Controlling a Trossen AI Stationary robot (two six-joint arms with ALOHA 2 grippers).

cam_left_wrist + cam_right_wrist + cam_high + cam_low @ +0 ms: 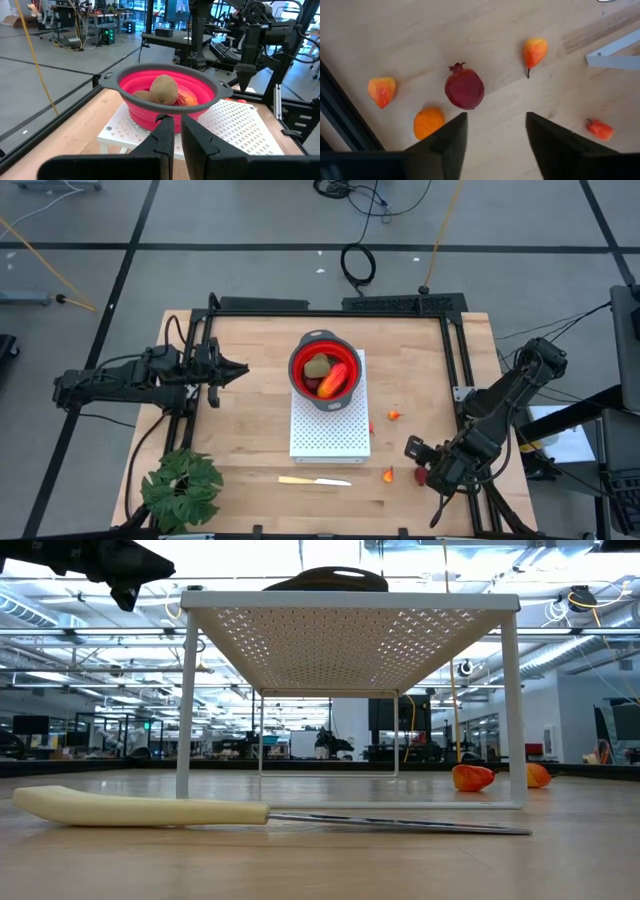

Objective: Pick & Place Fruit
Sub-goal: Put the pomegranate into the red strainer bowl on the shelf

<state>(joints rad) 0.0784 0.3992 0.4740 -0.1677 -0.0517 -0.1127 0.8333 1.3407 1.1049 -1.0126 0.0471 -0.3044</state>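
A red bowl [318,352] stands on a white perforated stand [330,435] at mid-table. It holds olive-brown oval fruit [164,89] and a red-orange oblong [338,380]. A dark red ball [464,89] lies on the wood near the table's near right corner, with small orange bits [428,122] [535,51] [382,91] around it. My right gripper [495,125] hangs open above that spot, pointing steeply down, and the ball lies just ahead of its fingers, untouched. My left gripper [177,132] stays shut and level at the left, facing the bowl.
A pale yellow knife [314,480] lies near the front edge, ahead of the stand. A green leafy plant [180,488] sits at the near left corner. More orange bits [395,416] [388,474] lie right of the stand. A black frame [455,360] runs along the table's right edge.
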